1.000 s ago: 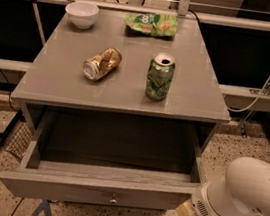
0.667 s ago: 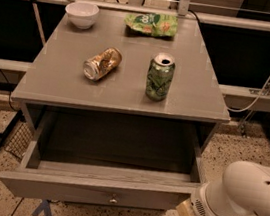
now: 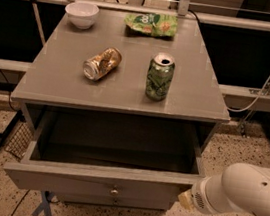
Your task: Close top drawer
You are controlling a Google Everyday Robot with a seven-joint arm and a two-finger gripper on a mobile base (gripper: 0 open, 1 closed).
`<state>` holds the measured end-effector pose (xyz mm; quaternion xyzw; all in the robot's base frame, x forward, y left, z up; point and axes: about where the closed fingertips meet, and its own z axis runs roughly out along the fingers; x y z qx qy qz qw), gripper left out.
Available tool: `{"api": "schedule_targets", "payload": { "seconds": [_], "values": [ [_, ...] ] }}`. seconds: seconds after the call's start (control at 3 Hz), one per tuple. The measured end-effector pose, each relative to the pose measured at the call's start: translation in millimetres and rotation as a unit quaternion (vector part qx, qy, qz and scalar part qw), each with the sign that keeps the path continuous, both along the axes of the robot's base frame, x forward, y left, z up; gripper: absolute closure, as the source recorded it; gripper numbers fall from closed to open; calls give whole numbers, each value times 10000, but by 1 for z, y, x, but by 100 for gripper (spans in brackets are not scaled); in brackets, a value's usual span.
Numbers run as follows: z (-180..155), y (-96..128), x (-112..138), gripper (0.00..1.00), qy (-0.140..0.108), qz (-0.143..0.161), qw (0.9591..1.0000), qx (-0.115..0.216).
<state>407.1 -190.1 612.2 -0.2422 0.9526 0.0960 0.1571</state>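
Note:
The top drawer (image 3: 98,181) of the grey table stands pulled far out. It is a wide, deep, empty box with a flat front and a small round metal knob (image 3: 113,192) at centre. My white arm (image 3: 243,192) comes in from the lower right. The gripper (image 3: 185,200) is at its beige tip, right at the right end of the drawer front, mostly hidden behind the arm's bulk.
On the tabletop (image 3: 53,82) stand an upright green can (image 3: 159,77), a crushed can on its side (image 3: 101,63), a white bowl (image 3: 82,14) and a green chip bag (image 3: 152,23). A black stand and mesh (image 3: 16,138) sit left of the drawer. Cables and rails run behind.
The arm's tip has shifted slightly up and left against the drawer's right end, and the drawer front sits a little closer to the table than before.

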Motion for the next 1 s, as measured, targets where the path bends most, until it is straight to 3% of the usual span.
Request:
{"api": "schedule_targets", "payload": {
  "seconds": [0.33, 0.67, 1.0],
  "values": [
    [3, -1, 14, 100, -214, -5, 9998, 16],
    [14, -1, 34, 100, -580, 52, 9983, 96],
    [14, -1, 34, 100, -580, 53, 9983, 96]
  ]
}}
